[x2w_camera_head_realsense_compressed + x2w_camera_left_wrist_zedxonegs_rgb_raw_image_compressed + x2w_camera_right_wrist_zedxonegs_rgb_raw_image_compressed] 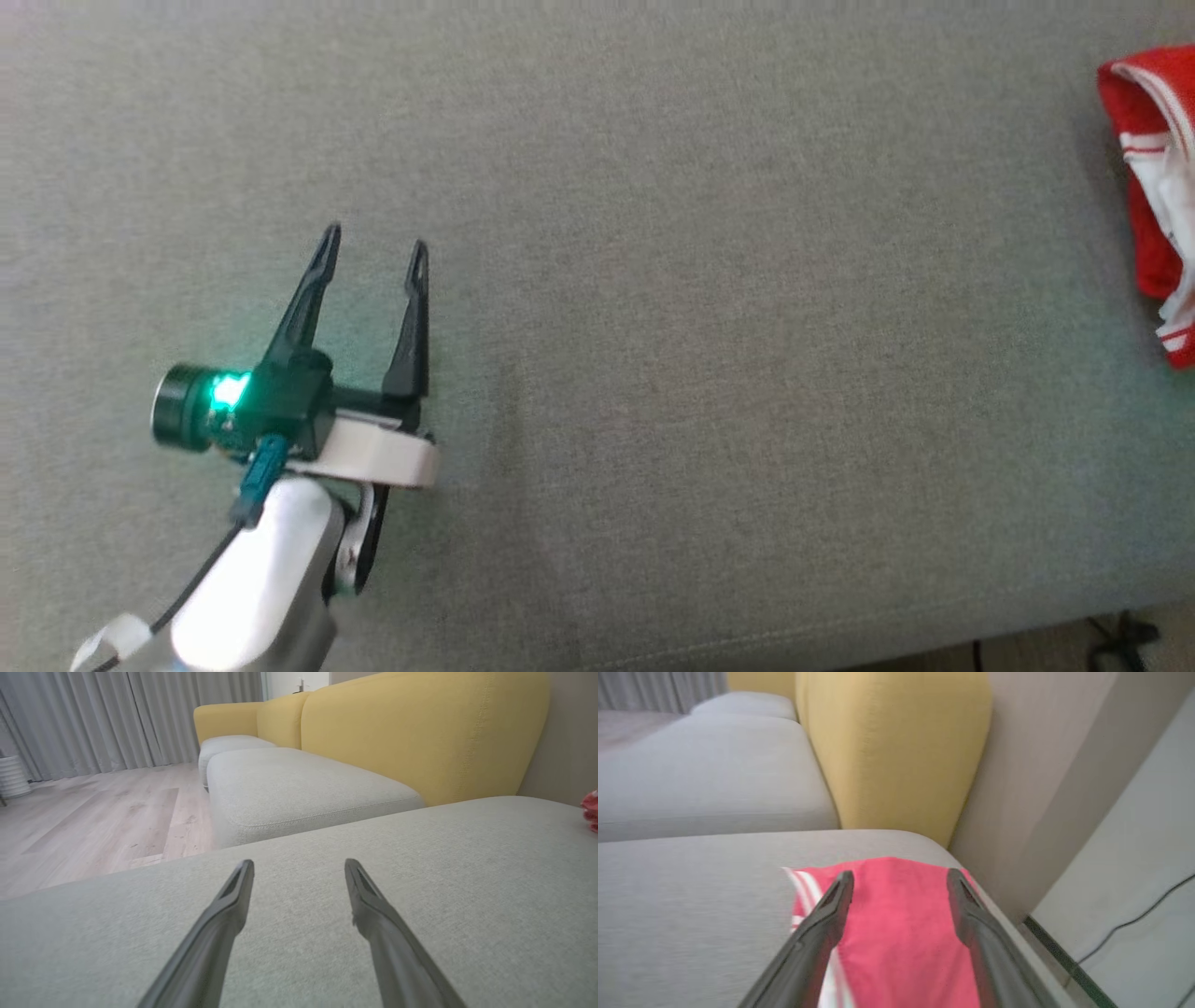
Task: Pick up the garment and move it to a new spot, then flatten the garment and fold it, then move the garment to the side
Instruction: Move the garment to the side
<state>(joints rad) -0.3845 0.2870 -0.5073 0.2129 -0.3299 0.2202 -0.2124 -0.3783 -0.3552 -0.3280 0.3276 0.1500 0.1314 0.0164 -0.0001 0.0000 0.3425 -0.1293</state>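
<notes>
The garment (1156, 196) is red with white stripes and lies folded at the right edge of the grey cushion (653, 327); a sliver of the garment (591, 809) shows at the far right of the left wrist view. My left gripper (375, 250) hovers open over the cushion's left part, far from the garment, with nothing between its fingers. In its own wrist view my left gripper (299, 868) stands open over bare grey fabric. My right gripper (900, 882) is open just above the garment (901, 933), its fingers apart over the red cloth and holding nothing.
A yellow sofa back (420, 732) rises behind the grey cushion, with more grey seats (299, 784) beyond. Wooden floor (93, 816) and grey curtains (117, 714) lie to the left. Beside the cushion's right edge are a wall (1041, 765) and a cable (1134, 924).
</notes>
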